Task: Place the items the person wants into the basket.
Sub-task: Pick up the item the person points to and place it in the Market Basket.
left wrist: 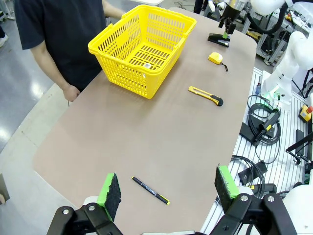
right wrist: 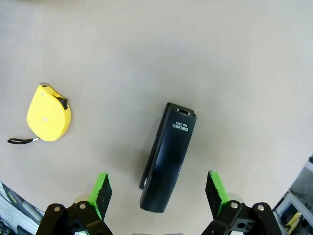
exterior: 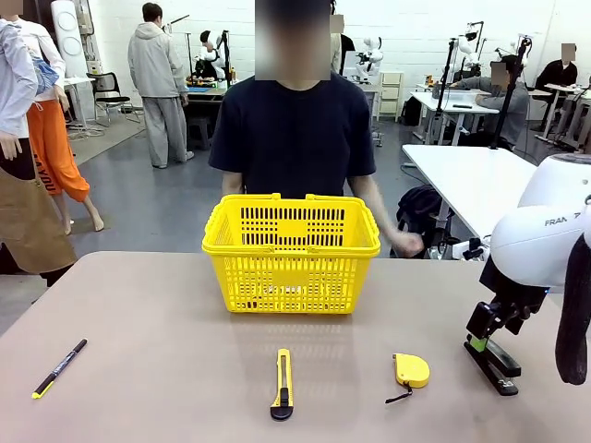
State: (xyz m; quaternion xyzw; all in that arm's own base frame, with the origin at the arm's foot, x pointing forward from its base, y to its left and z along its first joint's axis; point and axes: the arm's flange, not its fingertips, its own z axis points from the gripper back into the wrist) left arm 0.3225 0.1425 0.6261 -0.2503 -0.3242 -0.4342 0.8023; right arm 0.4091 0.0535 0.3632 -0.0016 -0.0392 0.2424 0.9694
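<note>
Done: nothing so far; the stapler (right wrist: 168, 156) and the tape measure (right wrist: 49, 119) lie on the tabletop (exterior: 166, 369), well short of the yellow basket (exterior: 291, 277), whose floor looks bare.
Left to do: by my judgement every wanted item, the stapler likely first.
Right pincer (right wrist: 158, 182): spread wide, poised over the stapler, not touching it.
Left pincer (left wrist: 167, 182): spread, empty, high above the pen (left wrist: 150, 190).

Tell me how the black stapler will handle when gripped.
The stapler looks rigid, so it should not flex. Lying long and flat on the table, it probably won't roll. Its smooth casing might slip in the open right gripper.
</note>
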